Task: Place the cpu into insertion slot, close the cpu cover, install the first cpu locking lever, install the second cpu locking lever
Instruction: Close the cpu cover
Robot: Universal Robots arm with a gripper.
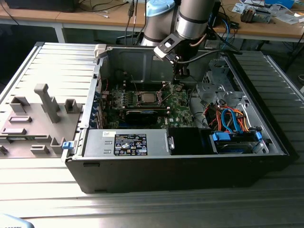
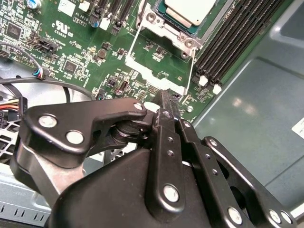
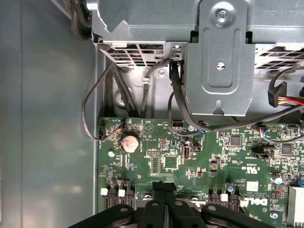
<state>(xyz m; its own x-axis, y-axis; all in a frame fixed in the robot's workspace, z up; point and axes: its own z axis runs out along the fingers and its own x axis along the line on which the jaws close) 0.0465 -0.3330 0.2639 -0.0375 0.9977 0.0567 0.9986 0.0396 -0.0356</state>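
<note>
Inside an open computer case (image 1: 166, 166) lying on a ribbed metal surface (image 1: 142, 209), the arm's gripper (image 1: 176, 85) hangs over the green motherboard (image 3: 190, 156), its jaws pressed together with nothing visible between them. The cpu (image 2: 190, 8) sits in the insertion slot (image 1: 145, 98), which lies to the exterior view's left of the gripper, near it but apart. In the second wrist view the silver cpu cover (image 2: 167, 29) appears to lie flat around the chip. Two thin wire locking levers (image 2: 192, 71) run from the socket's corners toward the jaws, their long axes roughly in line with the closed fingers (image 2: 166, 123). The tip hovers just past the levers' near ends, and whether it touches the board cannot be told. On that showing the chip looks seated and the cover down, while the latching of the levers cannot be made out. The first wrist view takes in the board's other side, where the fingers (image 3: 158, 192) point toward a coin cell (image 3: 129, 142), black cables (image 3: 95, 114) and a grey metal bracket (image 3: 218, 61). The exterior view sets the arm within the whole case.
</note>
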